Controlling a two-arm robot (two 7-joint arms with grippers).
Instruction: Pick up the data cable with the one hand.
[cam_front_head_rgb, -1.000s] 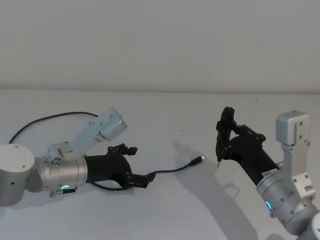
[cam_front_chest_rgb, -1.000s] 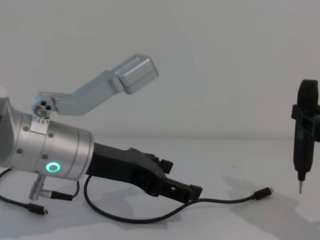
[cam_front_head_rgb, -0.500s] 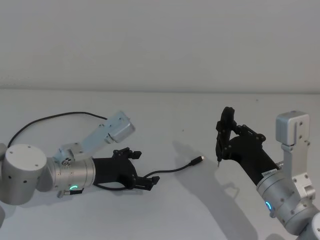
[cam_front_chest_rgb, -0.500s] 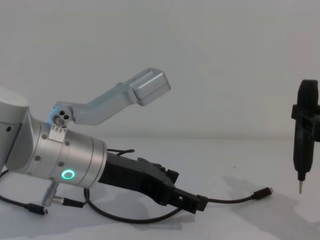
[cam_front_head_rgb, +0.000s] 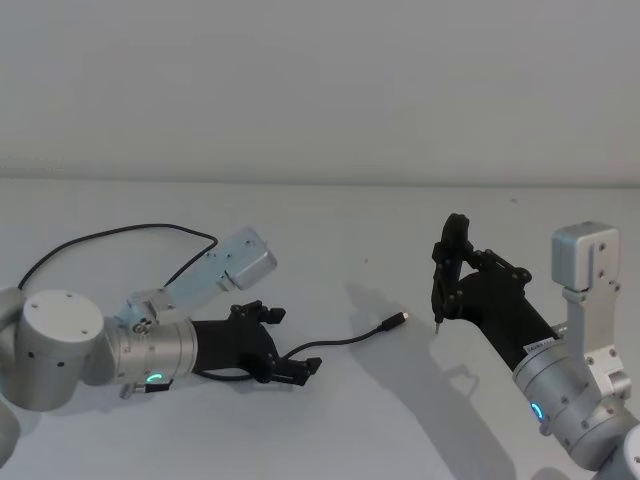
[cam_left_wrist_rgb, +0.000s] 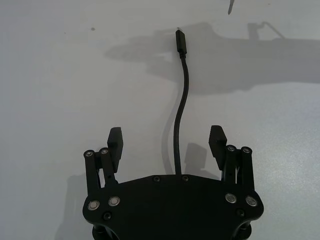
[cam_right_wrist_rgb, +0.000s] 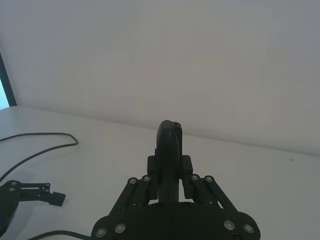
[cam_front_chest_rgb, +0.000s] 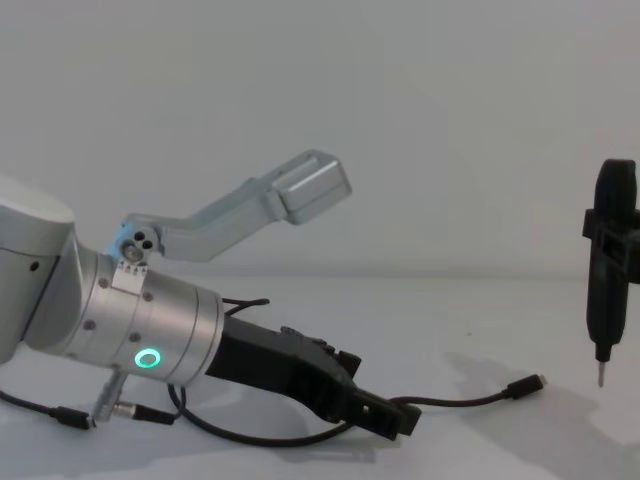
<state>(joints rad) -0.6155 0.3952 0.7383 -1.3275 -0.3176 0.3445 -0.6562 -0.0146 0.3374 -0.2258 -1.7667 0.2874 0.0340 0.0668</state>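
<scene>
The left pincer (cam_front_head_rgb: 296, 368) lies low over the white worktop (cam_front_head_rgb: 330, 230), at the end of the thick silver left arm (cam_front_head_rgb: 120, 350) with its glowing green ring (cam_front_chest_rgb: 148, 358). It points forward and to the right. In the left wrist view its two fingers (cam_left_wrist_rgb: 115, 137) are spread wide, and neither pad touches anything.

The data cable (cam_front_head_rgb: 350, 340) lies flat on the worktop. It passes between the spread fingers, nearer to one of them, and goes on under the body of the pincer. From there it runs away from the pincer in a soft curve and ends in the small plug (cam_front_head_rgb: 398, 319) with a silver tip. In the chest view the cable (cam_front_chest_rgb: 470, 402) comes out just beside the pincer tip (cam_front_chest_rgb: 400, 420) and rests on the surface up to the plug (cam_front_chest_rgb: 528, 384). Nothing lifts it.

The right pincer (cam_front_head_rgb: 452, 285) is on the right side, held above the worktop, well apart from the left one. Its fingers are pressed against an upright black tool (cam_front_head_rgb: 447, 270) with a thin pin tip that points down. The pin hangs near the plug but does not touch it. In the right wrist view the tool (cam_right_wrist_rgb: 169, 145) stands straight between the closed fingers.

A short black wire (cam_front_chest_rgb: 60, 415) hangs under the silver left arm and lies on the worktop.
</scene>
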